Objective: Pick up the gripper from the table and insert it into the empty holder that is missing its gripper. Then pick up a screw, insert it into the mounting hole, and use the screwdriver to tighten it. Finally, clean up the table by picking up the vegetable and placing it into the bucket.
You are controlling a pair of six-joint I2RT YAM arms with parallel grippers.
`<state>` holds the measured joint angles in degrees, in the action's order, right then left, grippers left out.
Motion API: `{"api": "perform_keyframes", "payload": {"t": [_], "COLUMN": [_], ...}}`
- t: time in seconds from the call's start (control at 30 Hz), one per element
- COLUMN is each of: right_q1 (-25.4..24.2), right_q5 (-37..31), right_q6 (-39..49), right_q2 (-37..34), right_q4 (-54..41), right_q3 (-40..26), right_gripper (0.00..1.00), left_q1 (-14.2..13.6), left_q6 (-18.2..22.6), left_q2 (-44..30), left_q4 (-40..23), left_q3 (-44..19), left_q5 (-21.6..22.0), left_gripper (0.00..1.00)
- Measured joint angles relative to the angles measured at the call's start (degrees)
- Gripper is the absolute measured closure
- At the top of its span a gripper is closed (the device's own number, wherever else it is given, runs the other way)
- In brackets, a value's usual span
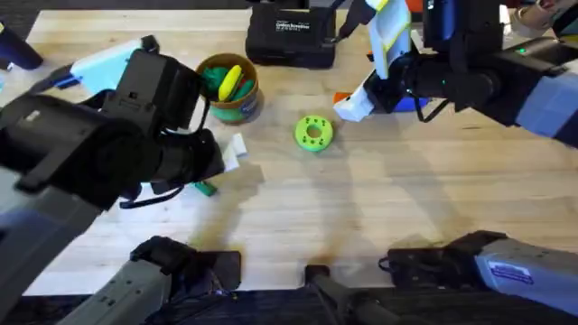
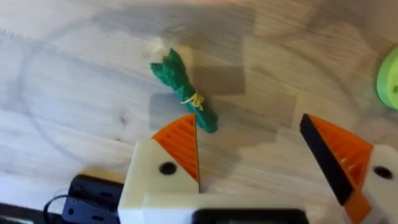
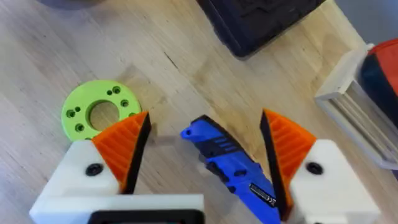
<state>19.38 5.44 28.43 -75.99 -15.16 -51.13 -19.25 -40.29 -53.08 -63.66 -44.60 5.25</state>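
Wooden table (image 2: 74,112), dark-green oblong vegetable (image 2: 185,92), yellow-tied

Vegetable (image 1: 205,188): from overhead my left arm covers nearly all of it; a small green end sticks out beside the arm.
Screwdriver (image 3: 233,169): my right wrist view cuts off its rear end at the edge; from overhead my right arm hides most of it.
Left gripper (image 2: 261,158): its outer finger (image 2: 348,165) runs off the wrist picture's edge.
Green disc (image 2: 389,79): in my left wrist view, just a blurred sliver at the border.
Black case (image 3: 261,22): cropped by the picture's edge.
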Motion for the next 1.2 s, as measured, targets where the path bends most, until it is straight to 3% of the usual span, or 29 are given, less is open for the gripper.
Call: {"api": "perform_keyframes", "payload": {"t": [0.1,0.23,0.57,0.77,0.93,1.0,1.2], "right_q1": [0.0,0.0,0.0,0.0,0.0,0.0,0.0], "right_q5": [0.0,0.0,0.0,0.0,0.0,0.0,0.0], "right_q6": [0.02,0.02,0.02,0.02,0.01,0.02,0.02], "right_q2": [0.0,0.0,0.0,0.0,0.0,0.0,0.0], "right_q4": [0.0,-0.25,-0.31,-0.31,-0.31,-0.31,-0.31], "right_q3": [0.0,0.0,0.0,0.0,-0.01,0.0,0.0], "right_gripper": [0.009,0.009,0.007,0.007,0.007,0.007,0.009], "left_q1": [3.71,7.34,11.64,12.33,12.33,12.33,12.33], "left_q6": [-5.02,-8.46,-12.11,-13.64,-14.67,-14.82,-14.82], "left_q2": [-3.29,-8.31,-16.81,-19.5,-19.5,-19.29,-19.23], "left_q4": [-0.41,-0.39,1.3,2.75,2.82,2.71,-0.59], "left_q3": [0.0,0.0,1.21,3.43,3.38,3.21,2.12], "left_q5": [-0.19,-0.81,-0.96,-1.02,-1.06,-1.07,-1.0], "left_gripper": [0.015,0.015,0.014,0.38,0.942,0.985,0.983]}}
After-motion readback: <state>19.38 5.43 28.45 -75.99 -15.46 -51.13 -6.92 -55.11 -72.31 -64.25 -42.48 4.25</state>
